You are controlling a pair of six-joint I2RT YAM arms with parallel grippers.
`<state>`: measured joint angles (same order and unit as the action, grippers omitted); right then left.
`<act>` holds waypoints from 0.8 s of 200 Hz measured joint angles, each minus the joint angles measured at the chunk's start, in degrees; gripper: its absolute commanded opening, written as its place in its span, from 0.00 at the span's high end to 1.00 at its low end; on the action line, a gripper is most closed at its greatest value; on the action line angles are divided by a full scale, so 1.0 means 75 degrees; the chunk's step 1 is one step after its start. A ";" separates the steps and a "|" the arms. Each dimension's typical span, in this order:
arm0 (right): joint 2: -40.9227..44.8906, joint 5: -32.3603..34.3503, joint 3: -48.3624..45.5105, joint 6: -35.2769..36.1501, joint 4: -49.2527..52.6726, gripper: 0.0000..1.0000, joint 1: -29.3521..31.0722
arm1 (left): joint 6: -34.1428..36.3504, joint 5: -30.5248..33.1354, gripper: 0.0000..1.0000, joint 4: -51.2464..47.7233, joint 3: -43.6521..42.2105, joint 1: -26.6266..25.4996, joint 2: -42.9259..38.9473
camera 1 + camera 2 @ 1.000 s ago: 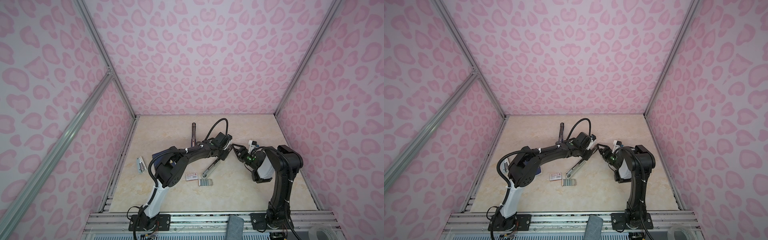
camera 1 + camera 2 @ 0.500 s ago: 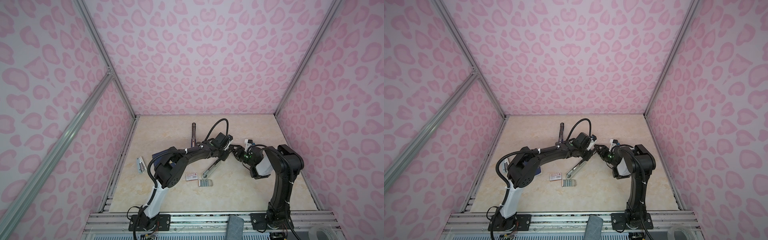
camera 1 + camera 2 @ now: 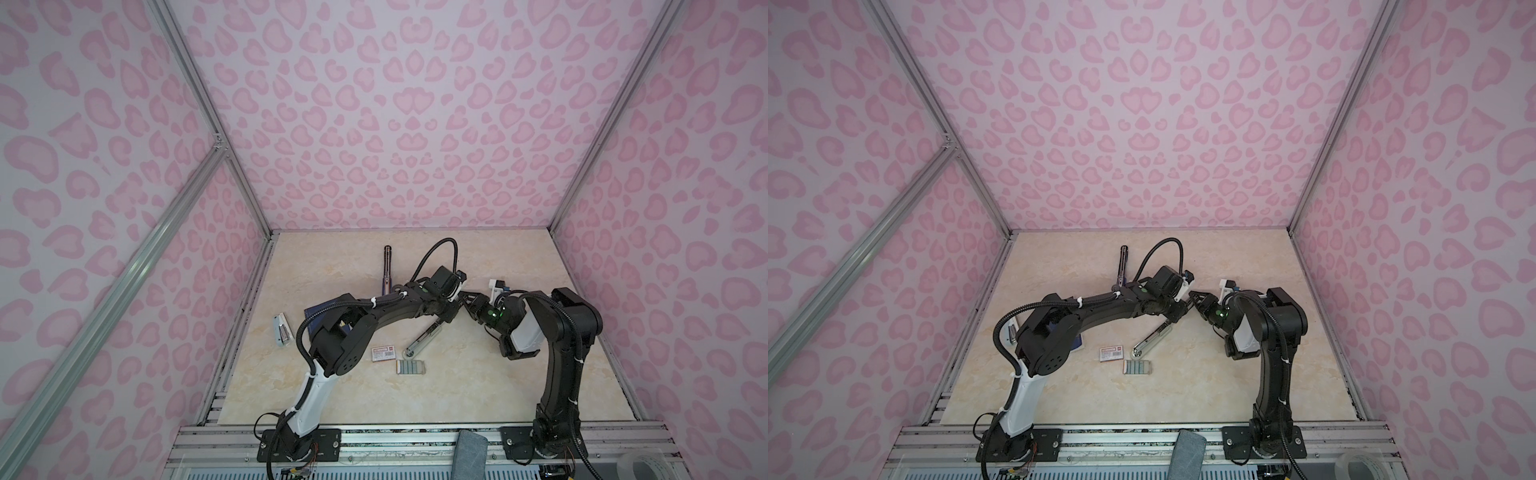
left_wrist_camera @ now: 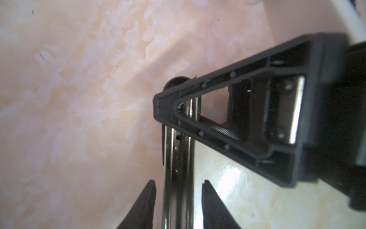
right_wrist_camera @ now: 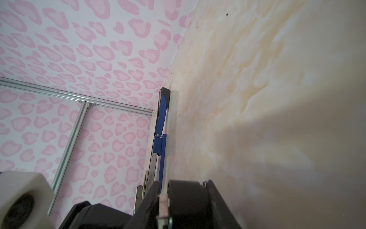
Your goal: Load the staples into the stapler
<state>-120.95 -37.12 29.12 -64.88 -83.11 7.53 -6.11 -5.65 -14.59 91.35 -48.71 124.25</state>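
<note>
Top views: your L pincer [image 3: 447, 319] and R pincer [image 3: 462, 298] meet tip to tip over one end of the stapler [image 3: 424, 338], a long shiny rail flat on the bench [image 3: 478, 395]. Its other end points away from both, toward the arm bases. Prob two pincers so the rail can't skid or roll. The staples [image 3: 411, 367] lie well apart from both pincers, just past the rail's free end: grey strips side by side in a pale tray [image 3: 1126, 367], filling most of it. The white box [image 3: 384, 353] is just beside the tray; can't tell if it's empty.

L wrist: L pincer jaws are apart, straddling the rail w/ a gap each side, not gripping. One R pincer finger [image 4: 166, 108] lies across the rail's rounded end.

R wrist: R pincer [image 5: 164, 190] jaws are well apart, either side of a wide black block w/ a small pale-and-metal edge, prob the stapler's end, so it reads as clamped. Beyond it a blue bar [image 5: 161, 111] w/ a black tip lies on the bench; can't tell if it joins the rail.
</note>
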 measured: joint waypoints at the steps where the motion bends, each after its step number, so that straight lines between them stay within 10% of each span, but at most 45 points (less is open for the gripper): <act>1: 0.0000 0.0000 -0.0009 0.0000 -0.0012 0.64 -0.0006 | 0.0000 0.0009 0.55 -0.0006 -0.0012 0.0000 -0.0015; 160: 0.0799 0.0035 -0.0586 0.0609 0.0854 0.65 -0.0396 | -0.1061 0.1160 0.51 0.2215 -0.6557 0.0035 -0.5523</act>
<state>-114.96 -36.86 24.73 -60.31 -76.71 4.56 -14.06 3.05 2.02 42.17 -48.45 82.83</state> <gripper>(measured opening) 0.355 0.477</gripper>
